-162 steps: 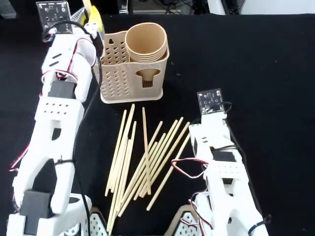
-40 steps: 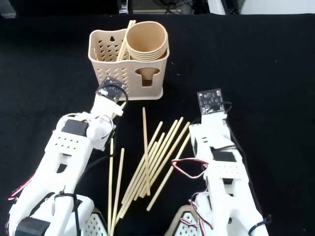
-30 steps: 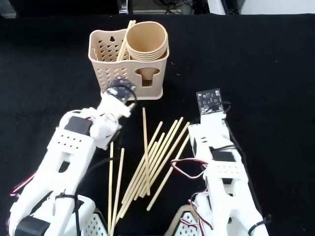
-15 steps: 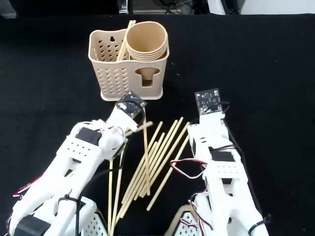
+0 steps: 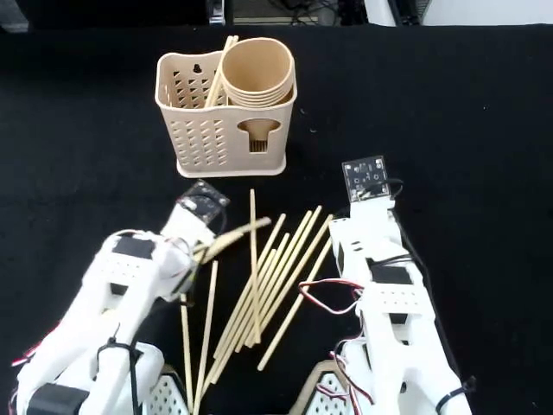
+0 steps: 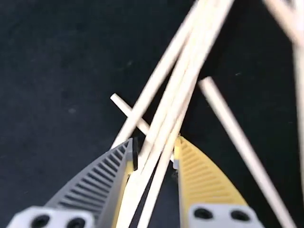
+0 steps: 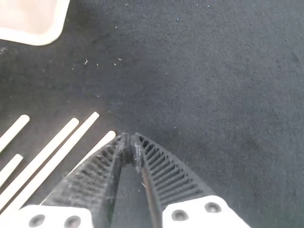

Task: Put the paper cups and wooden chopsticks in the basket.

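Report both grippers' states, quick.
Left gripper: part open, chopsticks between its fingers.
Right gripper: shut, holding nothing.

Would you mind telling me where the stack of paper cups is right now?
In the high view, the paper cups stand nested in the right-hand compartment of the basket, with a chopstick leaning just left of them.

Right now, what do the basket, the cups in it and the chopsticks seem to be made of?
The basket: likely moulded plastic, matte beige, with regular holes in its walls. The cups: probably brown paper, with thin nested rims. The chopsticks: pale bare wood or bamboo, unvarnished; I cannot tell which.
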Motion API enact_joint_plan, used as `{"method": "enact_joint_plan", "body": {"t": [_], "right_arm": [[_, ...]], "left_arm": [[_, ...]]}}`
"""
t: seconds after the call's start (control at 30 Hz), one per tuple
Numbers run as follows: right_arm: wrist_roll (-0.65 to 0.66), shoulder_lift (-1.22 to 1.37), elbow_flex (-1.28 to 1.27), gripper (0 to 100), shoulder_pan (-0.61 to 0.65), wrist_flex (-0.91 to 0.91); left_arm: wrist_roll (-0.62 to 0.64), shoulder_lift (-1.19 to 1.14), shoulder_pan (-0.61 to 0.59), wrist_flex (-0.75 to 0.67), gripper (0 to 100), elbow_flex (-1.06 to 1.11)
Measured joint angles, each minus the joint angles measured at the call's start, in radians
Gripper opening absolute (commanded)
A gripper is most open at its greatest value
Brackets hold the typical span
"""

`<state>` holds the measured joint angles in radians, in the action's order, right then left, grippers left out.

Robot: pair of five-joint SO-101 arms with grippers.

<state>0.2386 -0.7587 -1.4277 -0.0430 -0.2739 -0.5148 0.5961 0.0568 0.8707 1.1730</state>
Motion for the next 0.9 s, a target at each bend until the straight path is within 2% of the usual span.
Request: {"method": "enact_joint_plan", "body": {"t": [0.23,0.37,0.5,0.73,0.9], "right_arm": [[0.0,0.0,0.0,2.0,0.0,0.0],[0.0,0.0,0.0,2.0,0.0,0.0],[0.0,0.0,0.0,2.0,0.0,0.0],[0.0,0.0,0.0,2.0,0.0,0.0],[0.0,0.0,0.0,2.0,0.0,0.0]], "left_arm": [[-0.046,0.002,-0.054,0.0,14,0.026],[-0.046,0.002,-0.054,0.0,4,0.026],[-0.048,0.002,-0.008,0.0,5,0.026],[0.031,0.002,0.114,0.0,3,0.02],[0.046,0.002,0.133,0.025,3,-0.005]]}}
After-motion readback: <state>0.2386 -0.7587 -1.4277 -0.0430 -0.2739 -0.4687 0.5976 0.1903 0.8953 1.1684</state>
